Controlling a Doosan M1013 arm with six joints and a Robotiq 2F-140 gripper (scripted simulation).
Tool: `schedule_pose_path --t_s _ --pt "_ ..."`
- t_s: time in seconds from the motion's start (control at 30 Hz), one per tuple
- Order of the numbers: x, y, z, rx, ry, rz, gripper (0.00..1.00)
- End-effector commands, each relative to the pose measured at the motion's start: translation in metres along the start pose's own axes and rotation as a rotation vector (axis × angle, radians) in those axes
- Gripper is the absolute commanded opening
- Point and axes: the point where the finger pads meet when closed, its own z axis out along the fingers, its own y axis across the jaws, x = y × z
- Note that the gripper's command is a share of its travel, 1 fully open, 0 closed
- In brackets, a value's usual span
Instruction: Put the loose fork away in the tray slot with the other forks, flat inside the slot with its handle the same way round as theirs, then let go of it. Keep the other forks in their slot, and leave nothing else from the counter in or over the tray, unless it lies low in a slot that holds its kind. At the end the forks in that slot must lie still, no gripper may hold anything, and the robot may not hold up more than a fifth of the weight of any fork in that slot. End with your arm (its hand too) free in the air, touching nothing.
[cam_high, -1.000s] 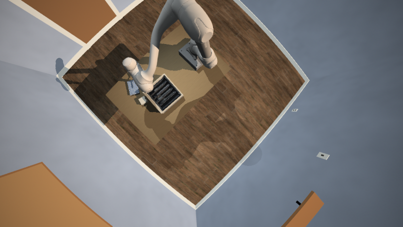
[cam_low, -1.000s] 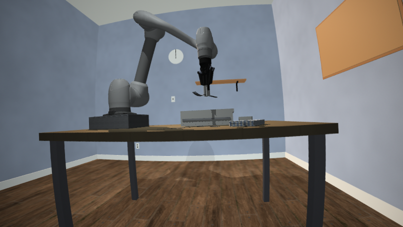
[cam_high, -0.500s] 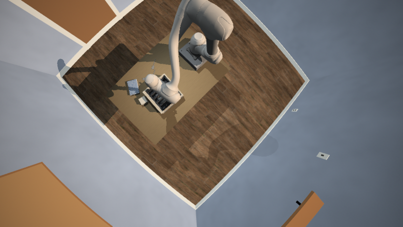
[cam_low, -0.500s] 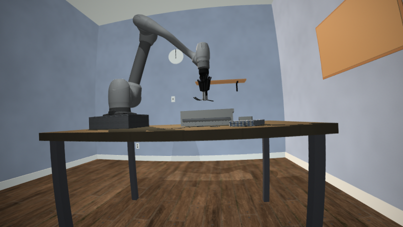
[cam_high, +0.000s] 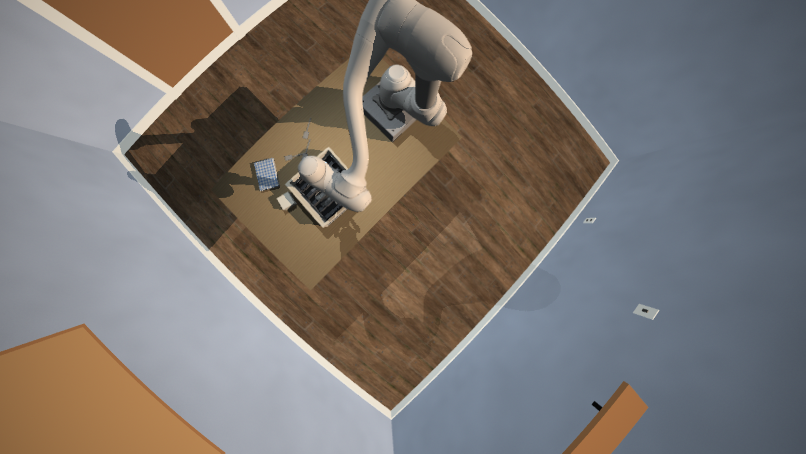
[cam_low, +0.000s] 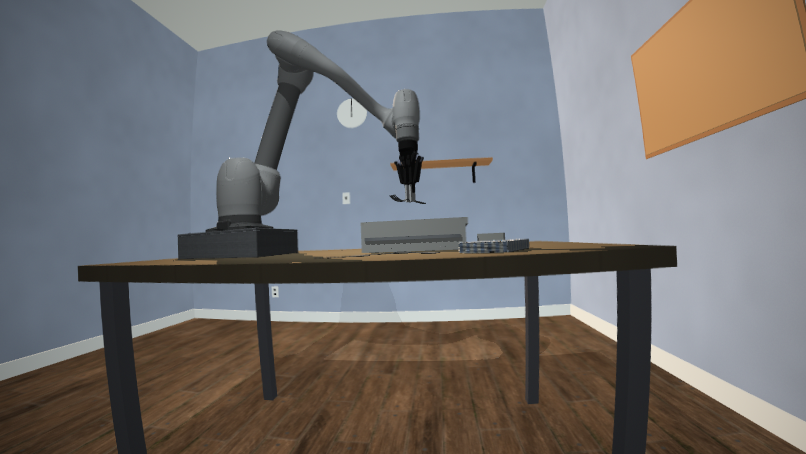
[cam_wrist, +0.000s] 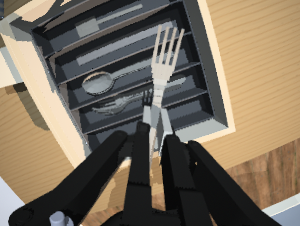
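The wooden table carries the arm's dark base block near one edge, the cutlery tray centrally, a checked folded cloth and a small block beside the tray.

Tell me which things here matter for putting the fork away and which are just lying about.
Part of the job:
- fork, held in the gripper above the tray
- cutlery tray with its slots

Just lying about:
- blue checked cloth beside the tray
- small pale block next to the tray
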Motion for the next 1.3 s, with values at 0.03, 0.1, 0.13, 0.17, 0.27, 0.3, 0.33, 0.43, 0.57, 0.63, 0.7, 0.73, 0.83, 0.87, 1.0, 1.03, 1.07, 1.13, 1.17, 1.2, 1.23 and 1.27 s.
schedule_pose_path --t_s 0.03,0.1,0.13,0.17,0.27,0.3,0.33,0.43,0.57,0.63,0.7,0.73,0.83,0.87,1.0,1.03,1.07,1.13,1.17,1.2,1.23,1.27 --pt "0.0 0.0 -0.0001 -0.002 -0.003 -0.275 0.03" --pt "0.0 0.0 -0.0001 -0.002 -0.003 -0.275 0.03" --pt "-0.0001 0.0001 -0.0001 -0.002 -0.003 -0.354 0.03" --pt "-0.0001 0.0001 -0.0001 -0.002 -0.003 -0.441 0.03" --pt "-0.0001 0.0001 -0.0001 0.002 0.001 -0.607 0.03" --pt "-0.0002 0.0001 -0.0001 0.003 0.003 -0.658 0.03" --pt "-0.0002 0.0002 -0.0001 0.005 0.005 -0.711 0.03" --pt "-0.0003 0.0002 -0.0001 0.009 0.012 -0.87 0.03" --pt "-0.0004 0.0003 -0.0001 0.014 0.022 -1.081 0.03" --pt "-0.0004 0.0003 -0.0001 0.015 0.024 -1.133 0.03" --pt "-0.0004 0.0003 -0.0001 0.015 0.028 -1.286 0.03" --pt "-0.0004 0.0003 -0.0001 0.016 0.031 -1.328 0.03" --pt "-0.0004 0.0003 -0.0001 0.016 0.035 -1.475 0.03" --pt "-0.0005 0.0004 -0.0001 0.016 0.036 -1.527 0.03" --pt "-0.0005 0.0004 -0.0001 0.013 0.036 -1.735 0.03" --pt "-0.0005 0.0004 -0.0001 0.012 0.034 -1.786 0.03" --pt "-0.0005 0.0004 -0.0001 0.011 0.031 -1.837 0.03" --pt "-0.0005 0.0002 0.0 0.003 0.02 -1.939 0.03" --pt "-0.0006 0.0 0.0001 -0.009 0.008 -1.988 0.03" --pt "-0.0006 0.0 0.0001 -0.009 0.008 -1.988 0.03" --pt "-0.0006 0.0 0.0001 -0.009 0.008 -1.988 0.03" --pt "-0.0007 -0.0004 0.0002 -0.035 -0.025 -2.084 0.03"
